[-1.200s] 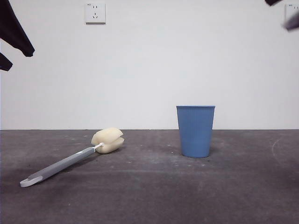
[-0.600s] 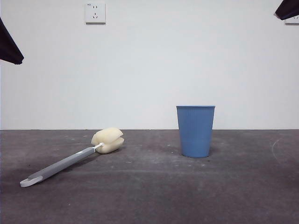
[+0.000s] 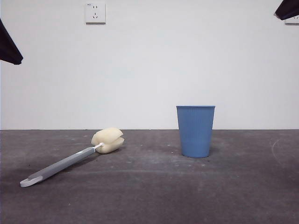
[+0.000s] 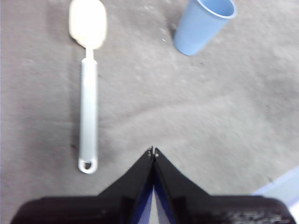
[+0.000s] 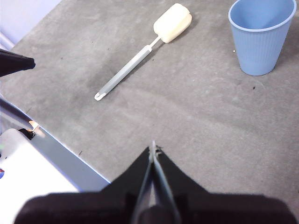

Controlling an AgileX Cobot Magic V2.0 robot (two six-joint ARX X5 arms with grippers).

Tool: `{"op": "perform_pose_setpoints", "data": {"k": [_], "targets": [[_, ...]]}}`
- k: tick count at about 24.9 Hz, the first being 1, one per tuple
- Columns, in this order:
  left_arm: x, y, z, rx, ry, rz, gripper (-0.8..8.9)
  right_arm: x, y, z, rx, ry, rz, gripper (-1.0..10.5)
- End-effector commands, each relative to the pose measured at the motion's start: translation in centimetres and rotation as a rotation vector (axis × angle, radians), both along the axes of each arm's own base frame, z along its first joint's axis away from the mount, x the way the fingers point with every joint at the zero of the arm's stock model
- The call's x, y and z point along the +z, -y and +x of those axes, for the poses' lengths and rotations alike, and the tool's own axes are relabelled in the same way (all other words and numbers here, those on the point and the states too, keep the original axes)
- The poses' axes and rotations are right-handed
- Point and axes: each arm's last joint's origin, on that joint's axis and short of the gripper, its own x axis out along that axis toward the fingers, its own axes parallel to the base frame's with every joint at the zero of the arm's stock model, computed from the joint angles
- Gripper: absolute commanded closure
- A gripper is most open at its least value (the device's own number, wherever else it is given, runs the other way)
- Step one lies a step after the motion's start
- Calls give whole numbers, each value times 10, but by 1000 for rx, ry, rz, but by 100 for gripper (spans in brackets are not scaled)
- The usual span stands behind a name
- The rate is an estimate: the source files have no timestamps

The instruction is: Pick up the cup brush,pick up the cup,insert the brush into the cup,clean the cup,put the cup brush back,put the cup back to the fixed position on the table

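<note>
The cup brush point(image 3: 70, 161) lies flat on the table point(image 3: 154, 196) at the left, its cream sponge head pointing toward the middle and its grey handle point(image 4: 88, 107) ending in a white loop. The blue ribbed cup point(image 3: 195, 131) stands upright and empty to the right of it. My left gripper point(image 4: 153, 151) hangs high above the table, shut and empty, well back from the brush's loop end. High over the table too, my right gripper point(image 5: 153, 147) is shut and holds nothing, with the cup point(image 5: 261, 34) and the brush point(image 5: 142, 56) far ahead of it.
A white wall with a socket point(image 3: 95, 13) stands behind the table. Black arm tips show at the top left point(image 3: 8, 49) and top right point(image 3: 287, 8) corners of the front view. The table's near edge point(image 5: 56, 154) shows in the right wrist view.
Both arms have stayed near the top corners of the front view over the last second. Brush and cup have not moved.
</note>
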Motion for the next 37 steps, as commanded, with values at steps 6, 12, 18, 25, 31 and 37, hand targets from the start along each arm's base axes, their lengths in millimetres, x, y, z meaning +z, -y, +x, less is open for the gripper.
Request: {"op": "perform_pose_setpoints", "data": {"k": [6,12,18,25,31,37], "targets": [[14,-13,12,388,289,219,815,0,0,0,2,7,-2,944],[41,-54,18,418,617,279,814,0,0,0,2,7,-2,945],[17,-75,3,418,724,339,814,0,0,0,3,7,-2,945],[-48,-82,-3,473,635,347,814,0,0,0,2,7,-2,945],[-92,-82,-5,491,568,297,814,0,0,0,2,7,-2,945],[-109,-83,-8,494,502,287,814,0,0,0,2,7,-2,945]]}}
